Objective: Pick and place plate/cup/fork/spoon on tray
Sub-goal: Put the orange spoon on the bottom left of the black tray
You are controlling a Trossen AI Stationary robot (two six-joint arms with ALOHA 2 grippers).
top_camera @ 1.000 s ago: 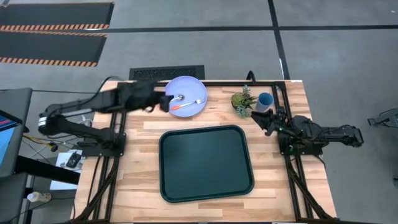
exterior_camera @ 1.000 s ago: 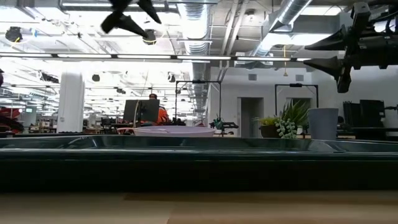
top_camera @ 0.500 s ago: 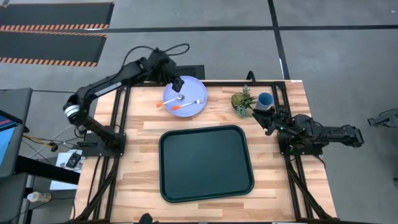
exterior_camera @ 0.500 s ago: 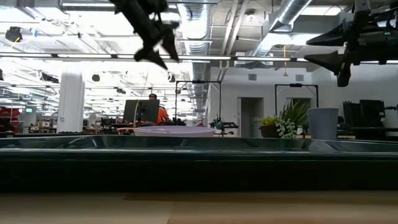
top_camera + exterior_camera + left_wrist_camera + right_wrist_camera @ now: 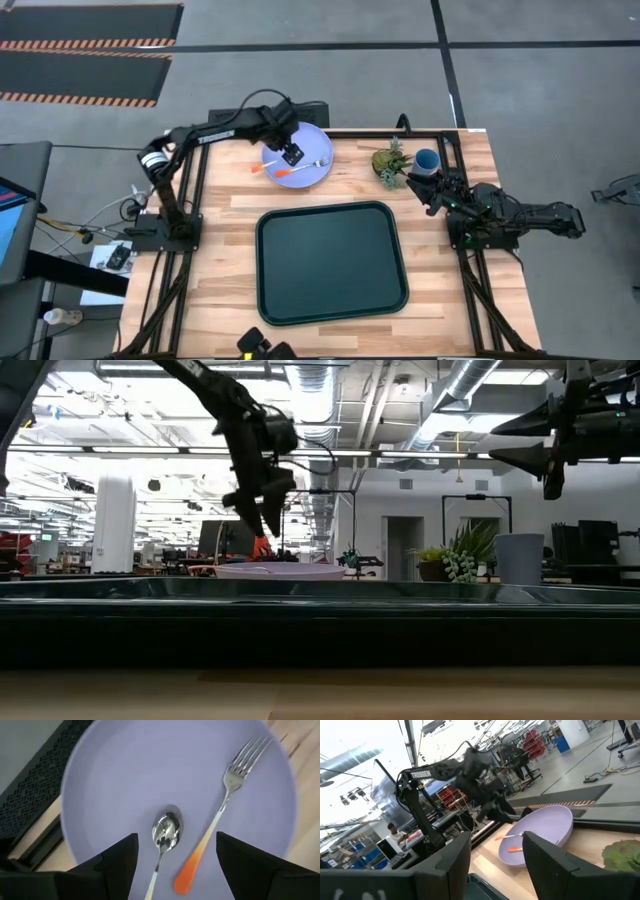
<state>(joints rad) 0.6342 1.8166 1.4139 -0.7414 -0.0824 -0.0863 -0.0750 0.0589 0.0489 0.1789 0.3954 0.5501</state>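
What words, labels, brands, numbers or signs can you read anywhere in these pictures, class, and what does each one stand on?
"TROSSEN": white letters on the dark upper link of the left arm, seen in the right wrist view.
No other readable text: the plate, fork, spoon, tray and cup carry no markings, and anything in the room behind is too small and blurred to read.

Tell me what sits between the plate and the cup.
Only the small potted plant, beside the cup; bare wood up to the plate. High view.
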